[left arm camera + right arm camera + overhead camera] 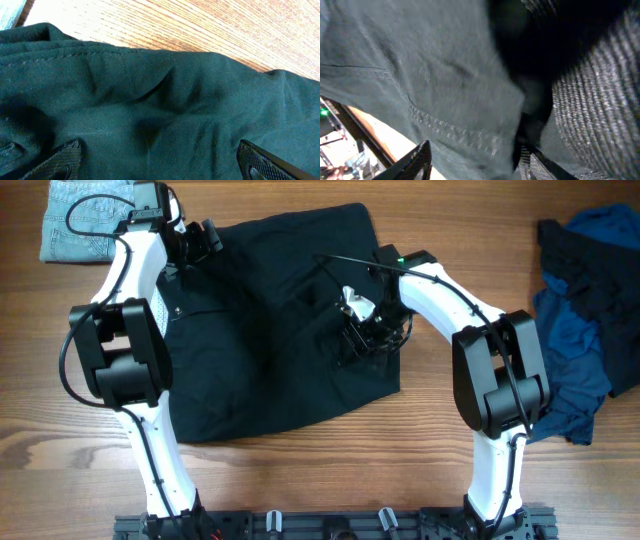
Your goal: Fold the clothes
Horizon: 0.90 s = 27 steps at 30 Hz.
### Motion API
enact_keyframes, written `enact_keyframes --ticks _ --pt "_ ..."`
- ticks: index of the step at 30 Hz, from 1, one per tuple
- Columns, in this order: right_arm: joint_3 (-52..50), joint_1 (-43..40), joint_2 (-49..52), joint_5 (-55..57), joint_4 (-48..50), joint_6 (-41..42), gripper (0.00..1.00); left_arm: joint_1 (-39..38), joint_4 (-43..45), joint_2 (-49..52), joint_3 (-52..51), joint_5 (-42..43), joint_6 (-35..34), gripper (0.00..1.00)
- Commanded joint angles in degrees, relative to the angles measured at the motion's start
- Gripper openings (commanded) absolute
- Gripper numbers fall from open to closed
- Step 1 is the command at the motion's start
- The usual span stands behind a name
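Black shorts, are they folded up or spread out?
Spread out, mostly: the black shorts lie wide and rumpled on the table. Whether they are already doubled over once, cannot tell.

Left of the black shorts (270,350), the denim garment (85,220) was cut by the top edge; right of the shorts, the blue garments (585,330) ran off-frame. The right gripper (358,338) on the shorts looked blurred; we couldn't judge its grip.

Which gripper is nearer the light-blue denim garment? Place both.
Left. The left gripper sits at the far corner of the black shorts beside the denim garment; the right gripper is over the right side of the shorts, well away from it.
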Motion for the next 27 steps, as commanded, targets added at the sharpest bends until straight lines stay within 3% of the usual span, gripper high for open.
enact_keyframes --ticks 1,15,25,27 --pt "2.32 0.02 -0.74 -2.01 -0.72 -0.63 0.52 -0.11 -0.17 -1.97 -0.59 -0.31 0.70 1.00" --pt "2.58 0.02 -0.74 -1.99 -2.29 -0.63 0.31 -0.04 -0.17 -1.97 -0.59 -0.31 0.72 1.00" --pt "2.58 -0.09 -0.85 0.11 -5.90 0.72 0.05 -0.04 -0.17 -1.97 -0.59 -0.31 0.72 1.00" --pt "2.58 -0.09 -1.14 1.79 -7.48 2.54 0.04 -0.04 -0.17 -1.97 -0.59 -0.31 0.70 1.00"
